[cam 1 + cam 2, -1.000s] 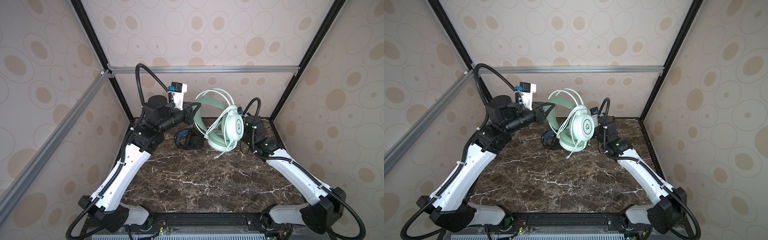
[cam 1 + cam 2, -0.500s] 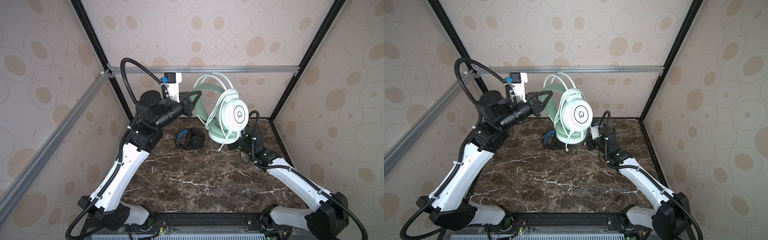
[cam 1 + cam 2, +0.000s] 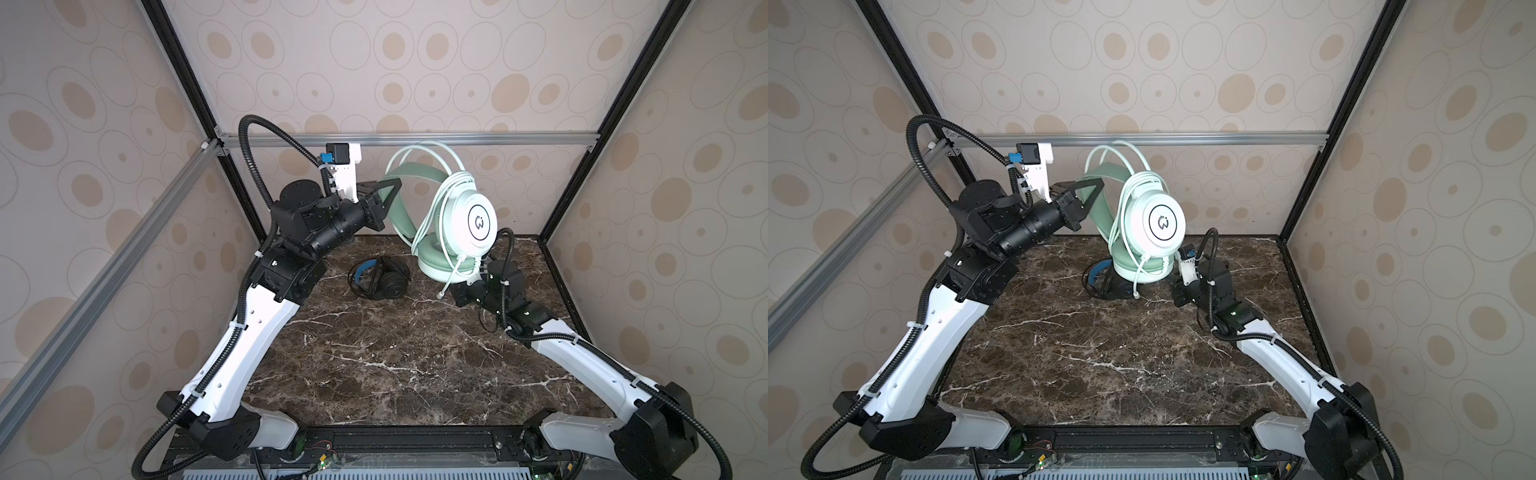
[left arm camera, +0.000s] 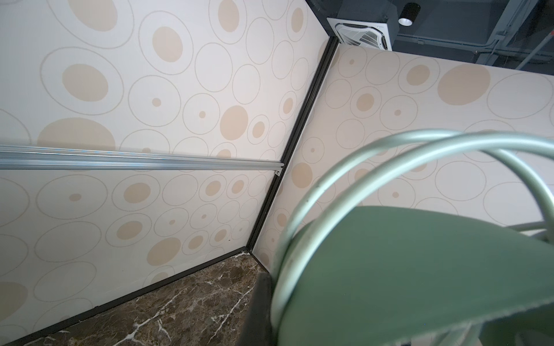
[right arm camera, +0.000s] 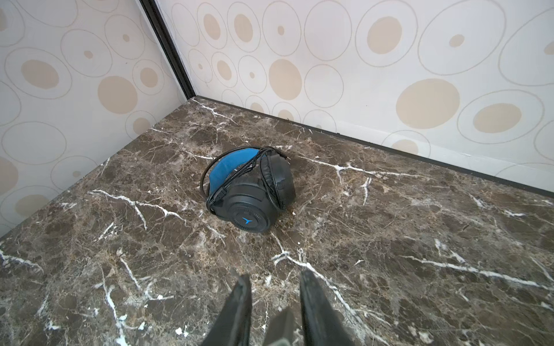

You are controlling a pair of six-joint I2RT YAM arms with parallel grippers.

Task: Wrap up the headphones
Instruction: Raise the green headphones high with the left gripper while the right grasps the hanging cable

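Observation:
The mint-green headphones (image 3: 478, 222) (image 3: 1160, 222) hang in the air at the back. My left gripper (image 3: 395, 185) (image 3: 1096, 185) is shut on their dark green headband (image 4: 404, 269). One dark finger (image 4: 259, 311) shows beside the band. The pale cable (image 4: 359, 167) loops over the band and earcup, and its plug end (image 3: 439, 296) dangles free. My right gripper (image 5: 274, 274) (image 3: 460, 297) stands open and empty, well above the marble below the earcup. The black headphones (image 5: 251, 206) (image 3: 384, 278) lie on the table at the back middle, blue lining showing, thin cable wound round them.
The brown marble table (image 3: 395, 365) is boxed in by patterned walls on three sides. A metal rail (image 3: 415, 139) runs along the back wall just above the lifted headphones. A black corner post (image 5: 168, 48) stands behind the black pair.
My left arm has lifted the mint-green headphones higher and turned the earcup's face towards the camera. My right gripper has opened, come away from the earcup and dropped towards the table.

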